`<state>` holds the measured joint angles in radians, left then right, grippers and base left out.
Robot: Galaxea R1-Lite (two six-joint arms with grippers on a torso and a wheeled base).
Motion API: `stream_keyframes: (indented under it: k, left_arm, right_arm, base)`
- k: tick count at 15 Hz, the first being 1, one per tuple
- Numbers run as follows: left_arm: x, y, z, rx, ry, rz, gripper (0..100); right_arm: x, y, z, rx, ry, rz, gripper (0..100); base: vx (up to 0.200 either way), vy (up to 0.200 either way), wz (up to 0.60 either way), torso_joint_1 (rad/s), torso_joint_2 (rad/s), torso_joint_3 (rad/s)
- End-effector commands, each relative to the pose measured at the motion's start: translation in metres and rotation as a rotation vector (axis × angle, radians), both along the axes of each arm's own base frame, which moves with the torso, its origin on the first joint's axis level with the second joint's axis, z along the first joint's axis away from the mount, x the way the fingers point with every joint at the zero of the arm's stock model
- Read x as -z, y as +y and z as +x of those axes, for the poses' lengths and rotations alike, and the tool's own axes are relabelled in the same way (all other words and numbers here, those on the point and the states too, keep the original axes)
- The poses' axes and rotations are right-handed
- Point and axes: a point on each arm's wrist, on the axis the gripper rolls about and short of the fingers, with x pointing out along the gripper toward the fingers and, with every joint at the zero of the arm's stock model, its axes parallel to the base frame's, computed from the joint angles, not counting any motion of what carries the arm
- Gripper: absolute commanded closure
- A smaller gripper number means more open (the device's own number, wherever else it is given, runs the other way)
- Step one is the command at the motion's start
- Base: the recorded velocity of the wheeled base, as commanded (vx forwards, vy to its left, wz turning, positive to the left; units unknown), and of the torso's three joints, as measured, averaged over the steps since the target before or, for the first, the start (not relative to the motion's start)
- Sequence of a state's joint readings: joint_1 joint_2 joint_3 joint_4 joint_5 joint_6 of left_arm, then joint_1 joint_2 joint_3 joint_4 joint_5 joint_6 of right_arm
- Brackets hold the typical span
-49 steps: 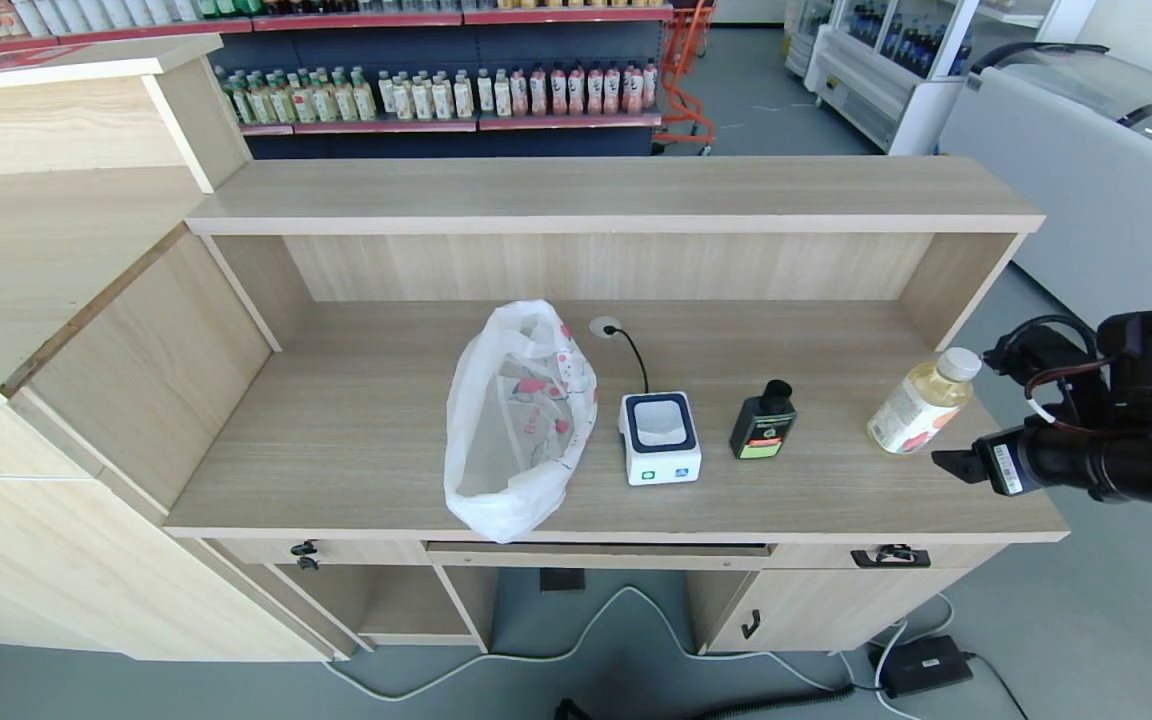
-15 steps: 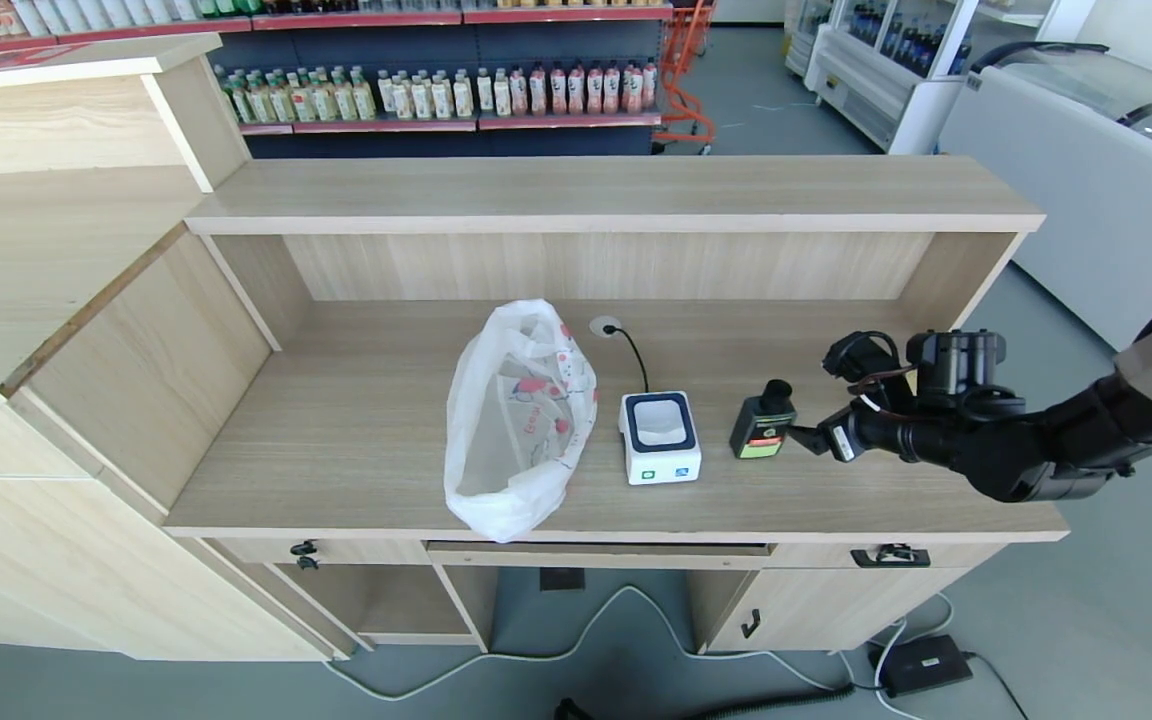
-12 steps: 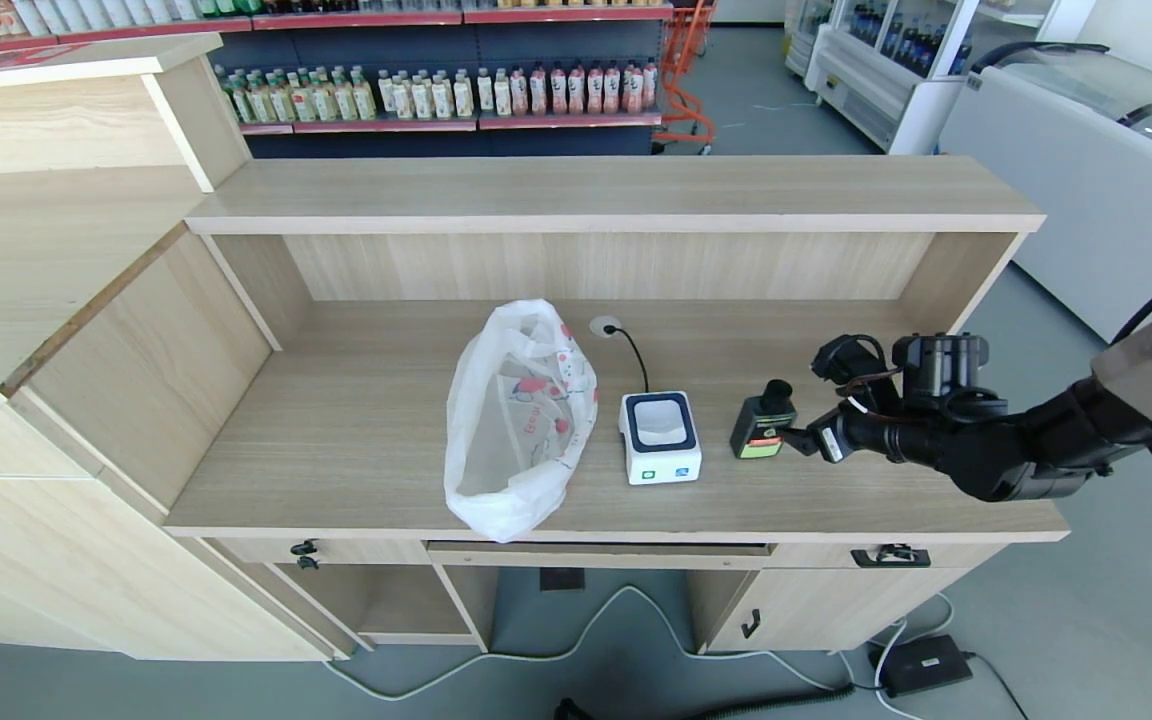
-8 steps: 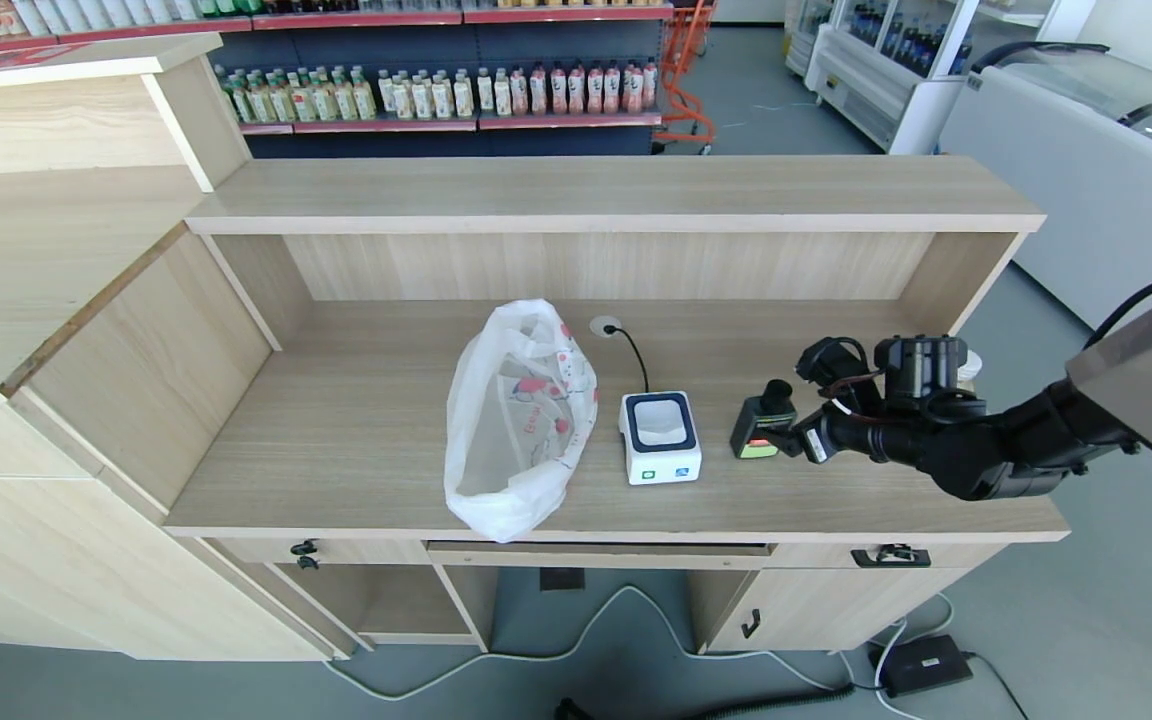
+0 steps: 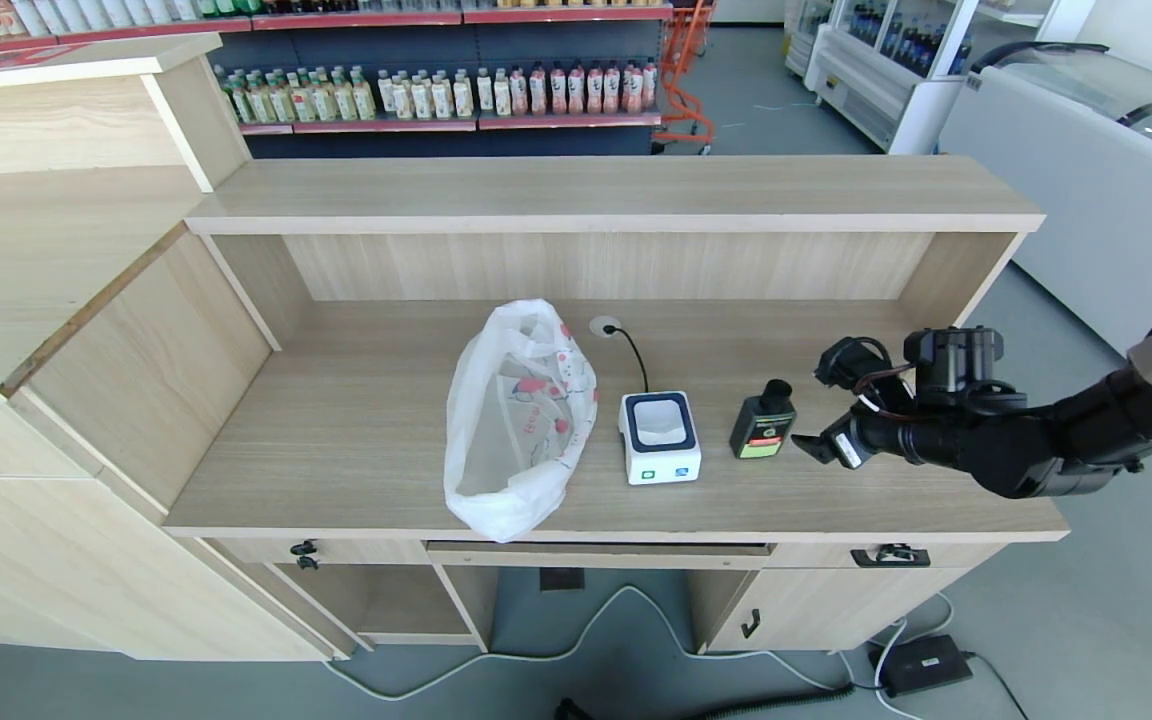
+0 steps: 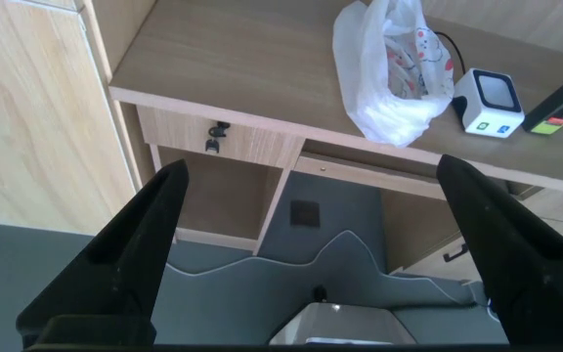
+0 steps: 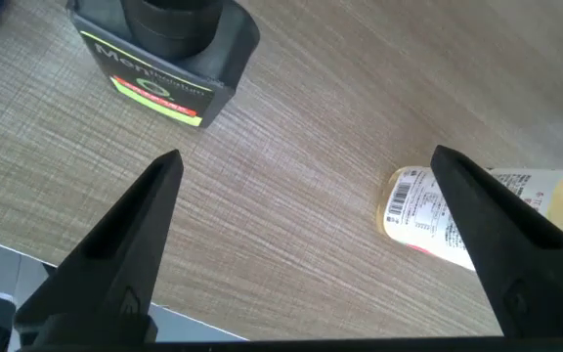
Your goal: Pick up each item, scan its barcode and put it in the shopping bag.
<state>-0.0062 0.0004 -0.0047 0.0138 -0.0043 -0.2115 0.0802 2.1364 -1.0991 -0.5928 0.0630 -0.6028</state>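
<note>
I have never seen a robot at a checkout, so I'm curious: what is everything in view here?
shopping bag: one, white with red print, on the counter, left of the scanner
scanner: one, white with a dark top, mid-counter
dark bottle: one, green and red label, right of the scanner
drink bottle: one, pale yellow, on the counter by the right gripper
counter: one, light wood
store shelves: rows of bottles, behind the counter
right gripper: black, open, over the counter beside the dark bottle
left gripper: black, open, off the counter's front

A wooden checkout counter (image 5: 356, 430) stands before shelves of drinks (image 5: 436, 95) and a chest freezer (image 5: 1086, 170).
</note>
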Motion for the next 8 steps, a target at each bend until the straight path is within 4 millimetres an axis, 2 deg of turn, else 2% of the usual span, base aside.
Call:
stream_keyframes:
  k: [1,8]
  left_arm:
    - [0.000,0.000,0.000,0.000,0.000,0.000,0]
    - [0.000,0.000,0.000,0.000,0.000,0.000,0]
  right_arm:
    - [-0.005,-0.003,-0.002,0.045,-0.009,-0.019,0]
    - [0.003,0.010,0.023,0.022,-0.036,-0.014,0]
  base:
    - [0.000,0.000,0.00,0.000,0.00,0.000]
    - [0.000,0.000,0.00,0.000,0.00,0.000]
